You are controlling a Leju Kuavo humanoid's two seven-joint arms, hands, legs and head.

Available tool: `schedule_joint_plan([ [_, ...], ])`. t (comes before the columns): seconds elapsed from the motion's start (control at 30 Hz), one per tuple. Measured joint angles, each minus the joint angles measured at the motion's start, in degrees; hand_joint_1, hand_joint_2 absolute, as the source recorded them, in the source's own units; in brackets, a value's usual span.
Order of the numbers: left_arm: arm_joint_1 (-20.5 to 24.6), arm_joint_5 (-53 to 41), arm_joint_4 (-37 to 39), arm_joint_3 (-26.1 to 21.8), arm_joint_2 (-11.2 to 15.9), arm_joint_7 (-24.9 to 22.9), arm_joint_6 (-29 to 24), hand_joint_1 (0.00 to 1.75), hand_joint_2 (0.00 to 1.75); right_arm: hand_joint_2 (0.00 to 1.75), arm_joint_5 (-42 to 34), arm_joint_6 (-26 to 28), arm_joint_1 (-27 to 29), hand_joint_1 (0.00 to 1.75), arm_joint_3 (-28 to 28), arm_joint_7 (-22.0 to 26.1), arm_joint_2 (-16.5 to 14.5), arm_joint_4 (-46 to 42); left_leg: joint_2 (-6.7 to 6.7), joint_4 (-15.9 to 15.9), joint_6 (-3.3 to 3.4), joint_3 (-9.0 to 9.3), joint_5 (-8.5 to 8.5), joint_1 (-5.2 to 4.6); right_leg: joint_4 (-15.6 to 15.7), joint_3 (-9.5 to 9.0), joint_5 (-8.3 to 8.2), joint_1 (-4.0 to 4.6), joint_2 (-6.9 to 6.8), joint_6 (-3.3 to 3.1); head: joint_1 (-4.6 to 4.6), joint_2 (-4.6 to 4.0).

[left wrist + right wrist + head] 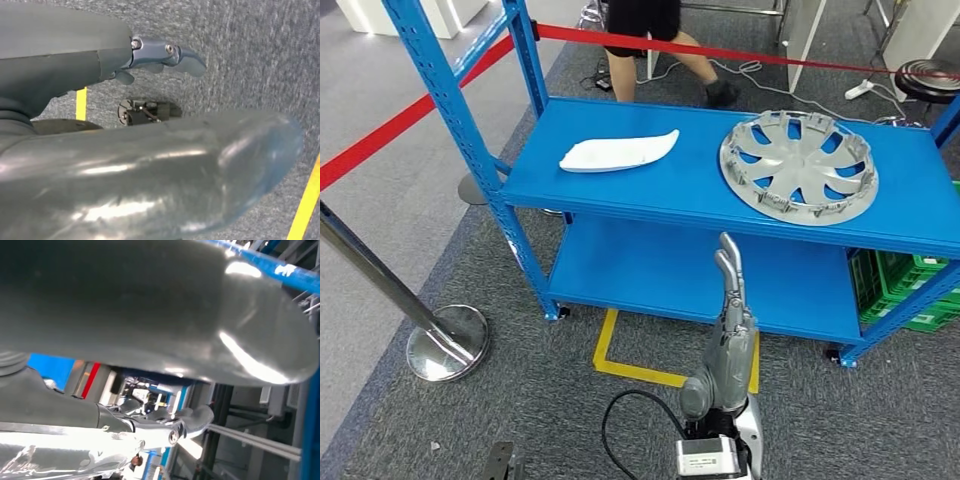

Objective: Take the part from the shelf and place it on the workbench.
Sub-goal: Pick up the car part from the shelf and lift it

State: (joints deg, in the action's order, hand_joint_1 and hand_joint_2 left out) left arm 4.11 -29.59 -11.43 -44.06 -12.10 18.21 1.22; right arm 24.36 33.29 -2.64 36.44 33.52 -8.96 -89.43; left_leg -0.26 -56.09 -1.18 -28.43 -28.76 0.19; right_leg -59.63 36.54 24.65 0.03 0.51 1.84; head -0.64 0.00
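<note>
Likely light, stiff and slick, the silver hubcap [798, 165] lies flat on the blue shelf [682, 190]'s top level; best gripped at its rim, right hand [731, 300] below it, fingers straight, together, empty.

I am not finding any text I can read in these views. A white label [706, 458] is sitting on the right arm near the wrist in the head view, and it is carrying dark print, but the print is coming through too small and blurred for me to make out. I am seeing no brand, number or sign on the blue shelf [682, 190].
</note>
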Motion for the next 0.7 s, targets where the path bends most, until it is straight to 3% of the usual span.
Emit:
schedule_joint_plan([
  [0.1,0.1,0.0,0.0,0.0,0.0,0.1,-0.1,0.0,0.0,0.0,0.0,0.0,0.0,0.0,0.0,0.0,0.0,0.0,0.07,-0.7,-0.8,0.37,-0.24,0.0,0.2,-0.97,-0.28,-0.06,0.07,-1.3,-0.16,0.0],
  [0.13,0.2,0.0,0.0,0.0,0.0,0.0,-0.4,0.0,0.0,0.0,0.1,0.1,0.0,0.0,0.0,0.0,0.0,0.0,0.08,-2.2,-1.03,-0.36,-0.62,0.02,0.3,-1.37,-0.25,-0.15,0.06,-1.57,-0.27,0.0],
  [0.17,0.3,0.0,0.0,0.0,0.0,-0.1,-0.8,0.0,0.0,0.0,0.1,0.1,0.0,0.0,0.0,0.0,0.0,0.0,0.09,-4.8,-1.3,-1.88,-1.51,0.06,0.4,-1.67,-0.13,-0.24,0.02,-1.78,-0.38,0.0],
  [0.27,0.2,-0.1,0.0,-0.1,0.0,-0.5,-2.1,0.0,0.0,0.0,0.1,0.3,0.0,0.0,0.0,0.0,0.0,0.0,0.1,-14.7,-1.8,-8.66,-5.52,0.13,0.5,-2.0,0.47,-0.21,0.13,-2.2,-0.52,0.0],
  [0.3,0.1,-0.1,0.0,-0.2,0.0,-0.6,-2.4,0.0,0.0,0.0,0.1,0.3,0.0,0.0,0.0,0.0,0.0,0.0,0.1,-15.8,-1.78,-10.03,-5.43,0.13,0.5,-2.2,0.68,-0.2,0.25,-2.24,-0.51,0.0],
  [0.33,0.0,-0.1,0.0,-0.2,0.0,-0.7,-2.5,0.0,0.0,0.0,0.1,0.3,0.0,0.0,0.0,0.0,0.0,0.0,0.1,-14.9,-1.68,-10.42,-4.03,0.13,0.5,-2.49,0.91,-0.2,0.37,-2.22,-0.53,0.0],
  [0.37,0.0,-0.1,0.0,-0.3,0.0,-0.8,-2.7,0.0,0.0,0.0,0.1,0.3,0.0,0.0,0.0,0.0,0.0,0.0,0.1,-12.2,-1.5,-9.87,-1.49,0.12,0.5,-2.88,1.16,-0.2,0.46,-2.14,-0.53,0.0],
  [0.4,0.0,-0.1,0.0,-0.3,0.0,-0.8,-2.8,0.0,0.0,0.0,0.1,0.3,0.0,0.0,0.0,0.0,0.0,0.0,0.13,-8.5,-1.24,-8.73,1.51,0.09,0.5,-3.25,1.41,-0.2,0.51,-2.01,-0.53,0.0],
  [0.47,0.1,-0.1,0.0,-0.3,0.0,-0.9,-2.9,0.0,0.0,0.0,0.1,0.4,0.0,0.0,0.0,0.0,0.0,0.0,0.19,-2.4,-0.72,-6.78,4.41,-0.08,0.5,-3.69,1.89,-0.05,0.54,-1.55,-0.54,0.0],
  [0.6,0.1,-0.2,0.0,-0.4,-0.1,-1.1,-3.3,0.0,0.0,0.0,0.2,0.6,0.0,0.0,0.0,0.0,0.0,0.0,0.13,-0.3,0.36,-5.89,4.99,-0.13,0.6,-3.76,2.72,0.02,0.44,-0.19,-0.57,0.0],
  [0.67,0.2,-0.2,0.0,-0.4,-0.2,-1.1,-3.4,0.0,0.0,0.0,0.2,0.6,0.0,0.0,0.0,0.0,0.0,0.0,0.16,0.1,1.01,-5.44,5.11,0.13,-2.4,-2.64,4.83,-0.01,0.21,0.47,-0.26,0.0],
  [0.7,0.2,-0.2,0.0,-0.4,-0.2,-1.0,-3.4,0.0,0.0,0.0,0.2,0.7,0.0,0.0,0.0,0.0,0.0,0.0,0.18,0.1,1.21,-5.34,5.04,0.16,-5.8,-1.05,6.67,-0.08,0.09,0.72,-0.07,0.0],
])
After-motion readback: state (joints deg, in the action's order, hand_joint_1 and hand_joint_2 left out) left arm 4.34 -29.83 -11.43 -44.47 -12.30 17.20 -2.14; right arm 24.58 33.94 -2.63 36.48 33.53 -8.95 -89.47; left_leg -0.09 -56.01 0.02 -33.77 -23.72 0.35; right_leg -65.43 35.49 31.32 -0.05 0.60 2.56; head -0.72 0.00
